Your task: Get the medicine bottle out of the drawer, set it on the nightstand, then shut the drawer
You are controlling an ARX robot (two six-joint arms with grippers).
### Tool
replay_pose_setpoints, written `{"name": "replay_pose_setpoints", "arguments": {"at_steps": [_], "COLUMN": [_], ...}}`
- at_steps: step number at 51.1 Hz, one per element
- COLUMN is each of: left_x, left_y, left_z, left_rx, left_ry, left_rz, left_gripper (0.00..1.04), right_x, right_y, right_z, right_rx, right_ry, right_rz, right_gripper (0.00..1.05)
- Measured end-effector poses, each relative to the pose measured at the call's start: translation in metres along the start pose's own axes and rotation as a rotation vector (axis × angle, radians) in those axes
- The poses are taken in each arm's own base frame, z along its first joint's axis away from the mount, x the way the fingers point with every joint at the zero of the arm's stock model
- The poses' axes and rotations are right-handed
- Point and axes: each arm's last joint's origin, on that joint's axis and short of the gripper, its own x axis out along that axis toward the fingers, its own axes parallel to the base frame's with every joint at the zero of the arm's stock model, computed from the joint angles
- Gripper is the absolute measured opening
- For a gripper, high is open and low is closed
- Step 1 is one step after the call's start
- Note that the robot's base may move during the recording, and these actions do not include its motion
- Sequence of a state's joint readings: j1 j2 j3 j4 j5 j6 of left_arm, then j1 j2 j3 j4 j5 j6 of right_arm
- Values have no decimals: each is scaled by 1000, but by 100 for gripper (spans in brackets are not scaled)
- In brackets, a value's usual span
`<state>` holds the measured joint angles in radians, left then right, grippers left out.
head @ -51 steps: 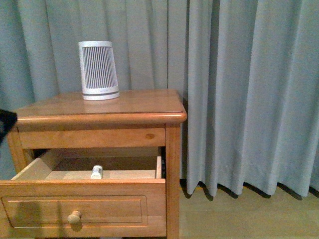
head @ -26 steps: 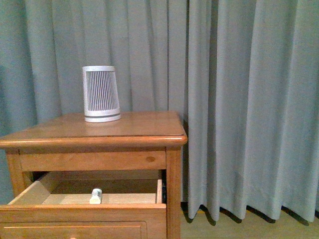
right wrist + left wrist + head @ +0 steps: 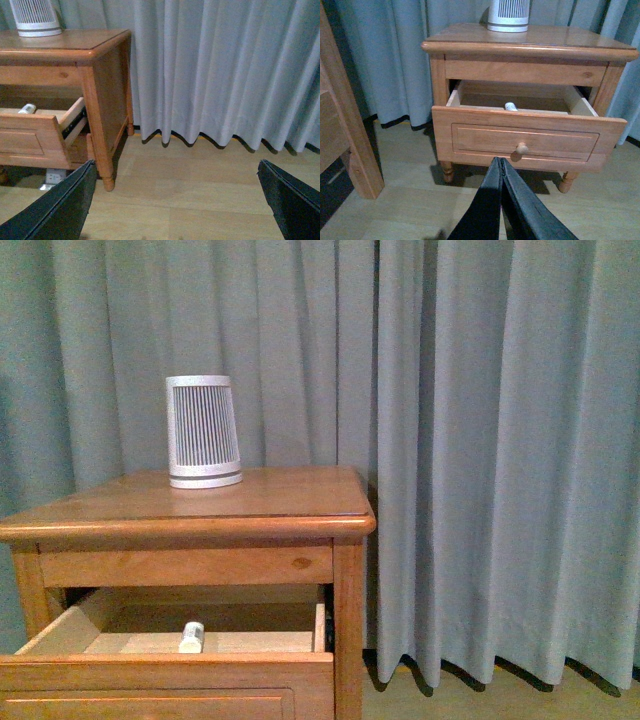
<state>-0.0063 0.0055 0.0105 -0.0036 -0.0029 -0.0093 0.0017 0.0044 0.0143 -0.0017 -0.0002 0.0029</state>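
- At the far left, seen only from the left wrist, a wooden bed frame point(image 3: 340, 125) stands beside the nightstand point(image 3: 200, 515), which narrows the approach on that side.
- Low and in front of the nightstand is the left tool point(image 3: 500, 162). Its two black fingers are pressed together and hold nothing.
- It points roughly at the round knob point(image 3: 521, 148), so it looks better placed to push the front shut later than to reach inside.
- On the nightstand's top, towards the back, sits a white ribbed cylinder point(image 3: 203, 432). The front half of the top is bare, probably the easiest spot to set something down.
- The upper drawer point(image 3: 165, 685) is pulled well out, so its inside can be reached from above.
- The medicine bottle point(image 3: 191, 637) lies on the drawer floor, just behind the front panel and near the middle of its width (apparently on its side).
- The drawer front stands between the bottle and the left tool, and they are well apart. By my reading, that tool would have to rise over the panel and part its fingers first.
- Off the nightstand's right side, over the floor point(image 3: 200, 190), the right tool point(image 3: 176, 167) is spread wide and empty. The bottle is well apart from it, to its left.
- A grey curtain point(image 3: 480, 440) hangs behind.
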Motion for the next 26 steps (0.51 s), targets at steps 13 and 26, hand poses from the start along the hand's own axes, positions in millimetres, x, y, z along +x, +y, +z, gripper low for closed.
{"name": "replay_pose_setpoints", "arguments": {"at_steps": [13,26], "left_x": [0,0], "left_y": [0,0], "left_z": [0,0], "left_rx": [0,1], "left_ry": [0,0], "left_rz": [0,-4], "left_gripper": [25,67], "right_x": [0,0], "right_y": [0,0], "right_z": [0,0], "right_rx": [0,0], "right_ry": [0,0], "right_rz": [0,-4], "right_gripper": [98,98]}}
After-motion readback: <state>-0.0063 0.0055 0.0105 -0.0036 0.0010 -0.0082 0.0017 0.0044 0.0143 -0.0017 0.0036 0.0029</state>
